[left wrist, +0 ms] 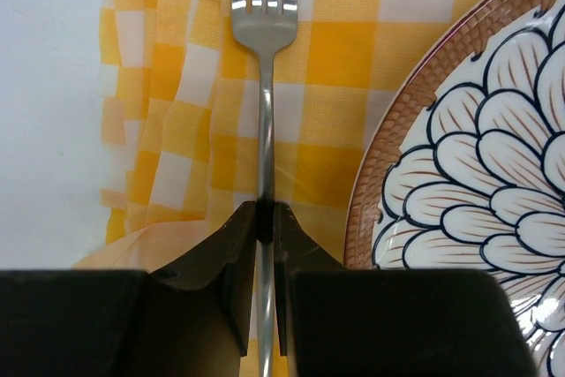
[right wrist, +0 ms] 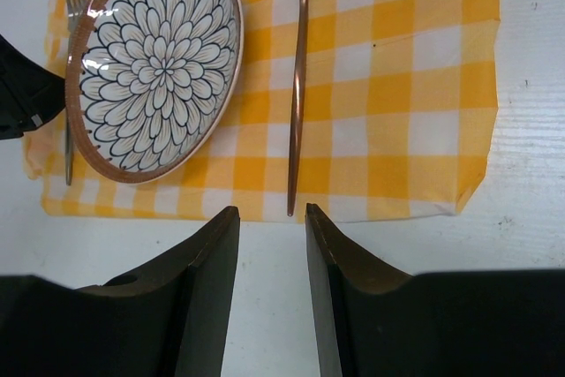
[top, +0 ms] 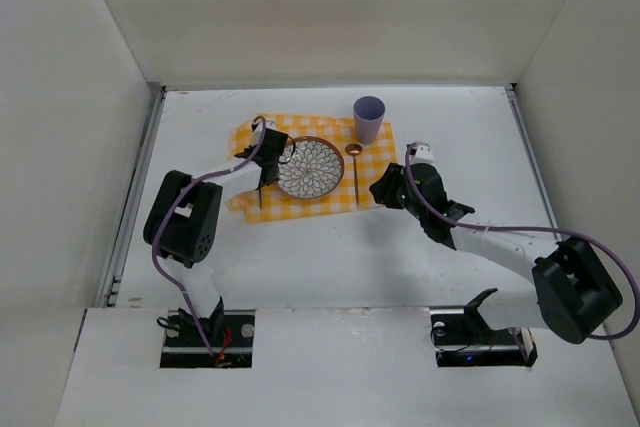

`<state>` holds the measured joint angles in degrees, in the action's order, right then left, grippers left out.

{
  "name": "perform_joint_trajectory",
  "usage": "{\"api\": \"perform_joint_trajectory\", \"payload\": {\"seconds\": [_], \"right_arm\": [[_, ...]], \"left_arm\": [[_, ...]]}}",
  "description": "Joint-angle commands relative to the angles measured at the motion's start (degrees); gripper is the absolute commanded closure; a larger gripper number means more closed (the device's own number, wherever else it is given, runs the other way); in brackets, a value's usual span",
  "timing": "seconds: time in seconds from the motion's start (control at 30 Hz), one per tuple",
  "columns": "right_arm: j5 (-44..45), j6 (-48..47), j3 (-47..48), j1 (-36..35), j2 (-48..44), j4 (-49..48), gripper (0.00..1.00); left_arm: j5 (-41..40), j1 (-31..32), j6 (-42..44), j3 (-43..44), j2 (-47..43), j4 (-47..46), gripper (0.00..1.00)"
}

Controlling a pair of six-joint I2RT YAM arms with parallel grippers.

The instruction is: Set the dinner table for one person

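The white dinner table [top: 300,267] carries a yellow-and-white checked cloth [top: 375,152]. On the cloth are a flower-patterned plate [top: 310,167], a copper spoon [top: 354,169] to its right and a purple cup [top: 368,118] at the far right corner. My left gripper [left wrist: 267,209] is shut on the handle of a silver fork [left wrist: 265,41], which lies low over the cloth [left wrist: 177,130] just left of the plate [left wrist: 477,174]. My right gripper [right wrist: 272,211] is open and empty over bare table, just near the spoon's [right wrist: 298,86] handle tip.
White walls enclose the table on three sides. The cloth's left edge [left wrist: 132,218] is wrinkled and folded. In the right wrist view the plate [right wrist: 154,64], the fork [right wrist: 69,86] and part of the left gripper [right wrist: 22,86] show at the left.
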<state>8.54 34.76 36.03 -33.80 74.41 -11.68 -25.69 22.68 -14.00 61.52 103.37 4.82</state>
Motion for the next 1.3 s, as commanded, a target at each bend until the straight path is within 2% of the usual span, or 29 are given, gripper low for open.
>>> {"api": "perform_joint_trajectory", "payload": {"seconds": [0.0,0.47,0.57,0.7,0.83,0.93,1.13,1.27], "right_arm": [[-0.01,0.30,0.53,0.01,-0.67,-3.70,0.58],[-0.10,0.30,0.53,-0.08,-0.85,-3.61,0.58],[-0.01,0.30,0.53,-0.08,-0.93,-3.61,0.57],[0.08,0.30,0.44,-0.08,-1.02,-3.61,0.50],[0.08,0.22,0.36,0.01,-1.55,-3.70,0.44],[0.43,0.22,0.09,0.18,-2.08,-3.70,0.41],[2.01,0.65,-1.66,0.89,-4.53,-5.37,0.41],[3.94,1.79,-3.51,2.29,-7.08,-6.24,0.41]], "left_arm": [[-0.06,-0.57,0.11,-1.13,-0.01,-0.16,0.94],[-0.23,0.48,-0.06,-2.89,-0.01,0.01,0.92],[-1.29,0.04,-1.73,-3.24,-0.10,0.98,0.85],[-3.13,0.65,-3.49,-4.82,-4.31,1.42,0.70],[-4.63,1.62,-6.38,-8.07,-11.50,1.16,0.58],[-4.72,1.80,-9.63,-11.58,-18.71,0.54,0.57],[-3.66,0.83,-17.63,-21.33,-39.97,1.50,0.57],[-3.31,-1.53,-22.72,-26.79,-50.35,8.08,0.55]]}}
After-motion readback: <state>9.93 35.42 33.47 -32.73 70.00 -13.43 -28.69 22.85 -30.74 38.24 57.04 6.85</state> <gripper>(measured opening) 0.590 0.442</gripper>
